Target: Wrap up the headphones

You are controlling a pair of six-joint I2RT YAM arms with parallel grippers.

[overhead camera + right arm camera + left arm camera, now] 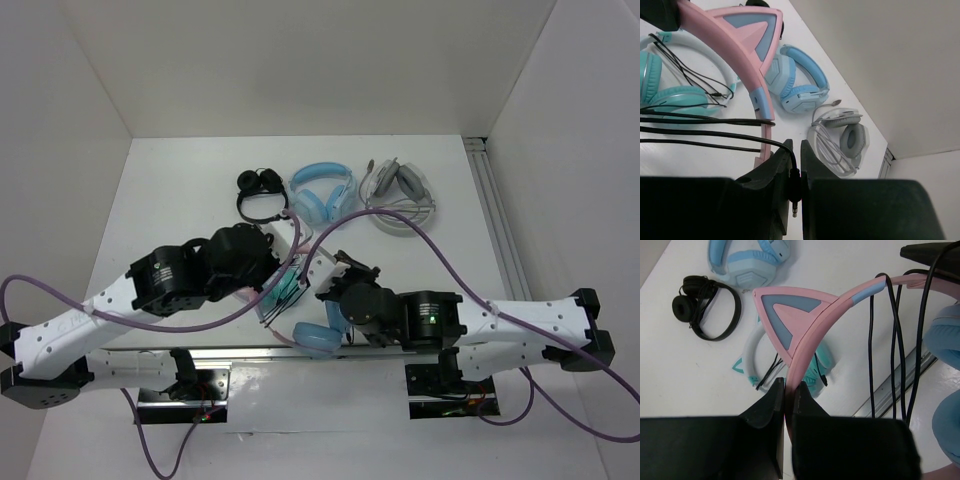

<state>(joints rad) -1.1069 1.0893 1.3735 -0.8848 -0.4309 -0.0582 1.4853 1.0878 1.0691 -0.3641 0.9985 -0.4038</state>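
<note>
The headphones have a pink cat-ear headband (805, 335) and light blue ear cups (318, 338). They are held above the near table edge. My left gripper (788, 385) is shut on the headband's edge just below the ear. The thin black cable (896, 340) hangs over the headband in several strands. In the right wrist view the headband (740, 45) runs down the left and the cable (715, 135) crosses it in three strands. My right gripper (796, 145) is shut on the cable's plug (794, 192), whose metal tip points down between the fingers.
The teal cat-ear pair (815, 365) lies on the table under the held headphones. At the back lie a small black pair (260, 190), an all-light-blue pair (322, 190) and a white-grey headset (400, 190). A metal rail (900, 380) runs along the near edge.
</note>
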